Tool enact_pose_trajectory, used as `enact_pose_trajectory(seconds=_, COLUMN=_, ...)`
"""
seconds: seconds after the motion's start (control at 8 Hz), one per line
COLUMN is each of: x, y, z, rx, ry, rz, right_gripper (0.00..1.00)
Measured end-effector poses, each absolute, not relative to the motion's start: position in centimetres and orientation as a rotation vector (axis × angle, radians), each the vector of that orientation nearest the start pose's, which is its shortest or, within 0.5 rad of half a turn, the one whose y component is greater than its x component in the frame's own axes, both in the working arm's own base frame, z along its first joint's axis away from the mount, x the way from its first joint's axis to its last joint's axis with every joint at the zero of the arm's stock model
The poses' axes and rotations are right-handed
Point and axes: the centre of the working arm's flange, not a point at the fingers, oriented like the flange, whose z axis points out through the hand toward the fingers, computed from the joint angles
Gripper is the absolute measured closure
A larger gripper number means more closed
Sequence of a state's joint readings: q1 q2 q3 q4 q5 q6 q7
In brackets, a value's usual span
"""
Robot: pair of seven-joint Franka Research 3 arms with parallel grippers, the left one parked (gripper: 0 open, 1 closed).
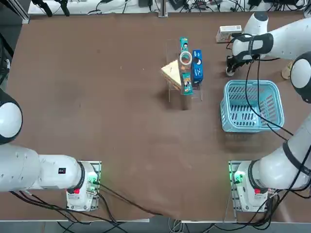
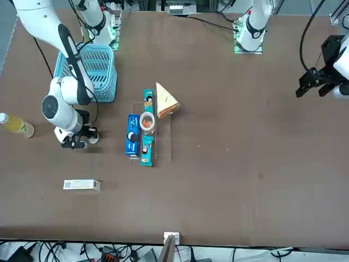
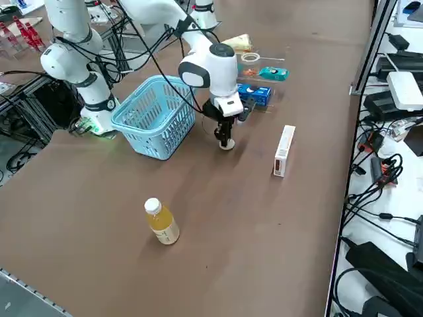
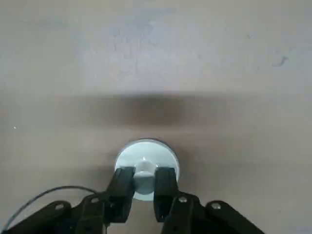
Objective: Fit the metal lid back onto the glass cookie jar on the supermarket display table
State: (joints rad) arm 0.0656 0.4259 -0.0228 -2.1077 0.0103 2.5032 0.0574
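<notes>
Item: metal lid [image 4: 147, 165]. Lying flat on the supermarket display table [image 1: 97, 97], well to the right of the stand and just beyond the blue basket [image 1: 252, 106] as seen from the robot's side. Its small centre knob is pinched between the two fingers [image 4: 121, 187] of the right gripper [image 4: 145, 181], whose jaws are closed on it. The gripper is pointed straight down, with the lid's disc resting on the tabletop.

Item: glass cookie jar [image 1: 185, 59]. Set on the clear acrylic stand [image 1: 171, 82] near the table's middle, its round whitish rim uncovered and brownish contents visible. It is flanked closely by a dark blue snack packet [image 1: 197, 66], teal packets [image 1: 183, 44] in line with it, and a yellow wedge-shaped packet [image 1: 171, 71].

Item: open room. A bare stretch of tabletop is left between lid and stand. The basket's rim stands close beside the lowered wrist on the robot's near side.

Item: far edge. A white carton [image 1: 228, 33] lies near the table's far edge beyond the gripper. A bottle of yellow drink [image 3: 162, 223] stands near the right-hand edge, well apart from the lid.
</notes>
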Motion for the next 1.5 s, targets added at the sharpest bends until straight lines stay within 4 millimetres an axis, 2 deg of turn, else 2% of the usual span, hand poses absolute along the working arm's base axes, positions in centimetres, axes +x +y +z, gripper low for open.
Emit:
enact_pose_trajectory(seconds=0.25, x=59.0, y=2.7, z=22.5, rx=-3.144, ry=0.041, rz=0.006, right_gripper=0.74)
enact_pose_trajectory(seconds=0.38, x=60.2, y=3.1, z=24.5, rx=-3.143, ry=0.045, rz=0.031, right_gripper=0.74)
enact_pose_trajectory(seconds=0.62, x=63.0, y=5.3, z=32.0, rx=-3.143, ry=0.073, rz=0.111, right_gripper=0.74)
enact_pose_trajectory(seconds=0.75, x=63.9, y=7.4, z=35.8, rx=-3.141, ry=0.101, rz=0.085, right_gripper=0.74)
enact_pose_trajectory(seconds=0.88, x=64.0, y=10.0, z=38.6, rx=-3.135, ry=0.144, rz=0.039, right_gripper=0.74)
enact_pose_trajectory(seconds=1.0, x=63.6, y=13.4, z=40.3, rx=-3.127, ry=0.19, rz=0.003, right_gripper=0.74)
enact_pose_trajectory(seconds=1.25, x=61.7, y=21.6, z=41.9, rx=-3.112, ry=0.282, rz=-0.039, right_gripper=0.74)
enact_pose_trajectory(seconds=1.5, x=59.5, y=28.2, z=43.0, rx=-3.088, ry=0.374, rz=-0.066, right_gripper=0.74)
